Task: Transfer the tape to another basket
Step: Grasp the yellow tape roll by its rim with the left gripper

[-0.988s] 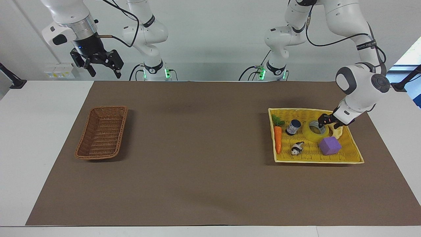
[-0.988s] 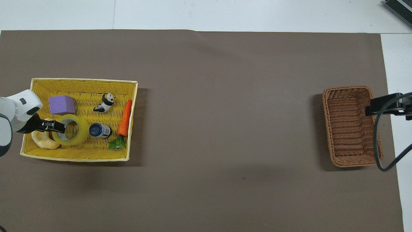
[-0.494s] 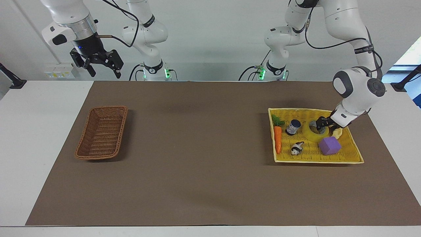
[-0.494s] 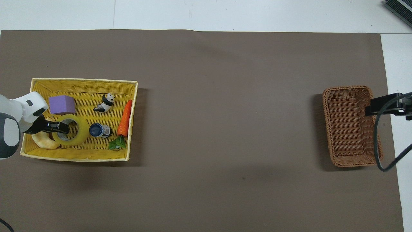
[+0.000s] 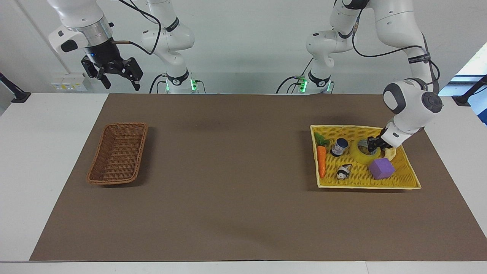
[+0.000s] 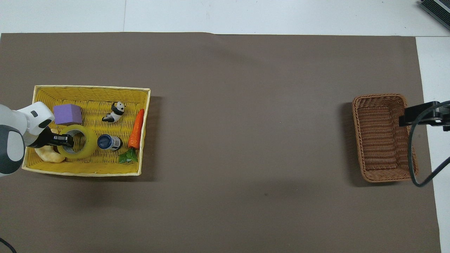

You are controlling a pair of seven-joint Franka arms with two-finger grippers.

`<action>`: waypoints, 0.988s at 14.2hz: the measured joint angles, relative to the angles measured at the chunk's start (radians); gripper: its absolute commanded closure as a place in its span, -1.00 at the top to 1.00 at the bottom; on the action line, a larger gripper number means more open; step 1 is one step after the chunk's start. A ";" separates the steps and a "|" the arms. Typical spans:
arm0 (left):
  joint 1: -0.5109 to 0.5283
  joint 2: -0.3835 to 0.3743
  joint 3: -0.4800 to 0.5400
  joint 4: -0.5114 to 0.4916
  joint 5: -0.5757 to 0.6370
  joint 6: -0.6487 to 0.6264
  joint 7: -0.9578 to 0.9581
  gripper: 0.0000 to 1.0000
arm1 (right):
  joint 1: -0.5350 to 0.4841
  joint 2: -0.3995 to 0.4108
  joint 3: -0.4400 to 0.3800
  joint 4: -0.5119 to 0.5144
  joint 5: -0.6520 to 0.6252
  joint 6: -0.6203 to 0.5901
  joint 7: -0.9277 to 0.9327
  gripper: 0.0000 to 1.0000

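The yellow tape (image 5: 362,156) (image 6: 86,147) lies flat in the yellow woven tray (image 5: 365,184) (image 6: 88,92) at the left arm's end of the table. My left gripper (image 5: 373,146) (image 6: 68,140) is down in the tray, shut on the tape's wall on the side away from the brown basket, one finger inside the core. That empty brown wicker basket (image 5: 118,152) (image 6: 381,137) sits at the right arm's end. High above the table edge near the basket, my right gripper (image 5: 118,78) (image 6: 420,115) waits open.
Sharing the tray with the tape are a purple cube (image 5: 381,168) (image 6: 67,114), a panda figure (image 5: 344,172) (image 6: 114,112), a carrot (image 5: 321,161) (image 6: 136,128), a blue-capped bottle (image 5: 339,147) (image 6: 109,142) and a pale crescent-shaped piece (image 5: 390,152) (image 6: 47,154).
The left gripper has dropped lower onto the tape and closed on its wall. The left arm's wrist has shifted slightly. The right arm has hardly moved.
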 measured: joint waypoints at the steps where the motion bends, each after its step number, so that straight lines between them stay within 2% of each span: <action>1: 0.000 -0.001 0.000 0.017 0.000 -0.025 -0.001 -1.00 | 0.000 0.000 0.000 0.000 0.000 0.000 0.000 1.00; 8: -0.006 -0.027 -0.012 0.224 0.000 -0.267 -0.087 -1.00 | 0.000 0.000 0.000 0.000 0.000 0.000 0.000 1.00; 14: -0.010 -0.086 -0.013 0.422 0.000 -0.503 -0.105 -1.00 | 0.000 0.000 0.000 0.000 0.000 0.000 0.000 1.00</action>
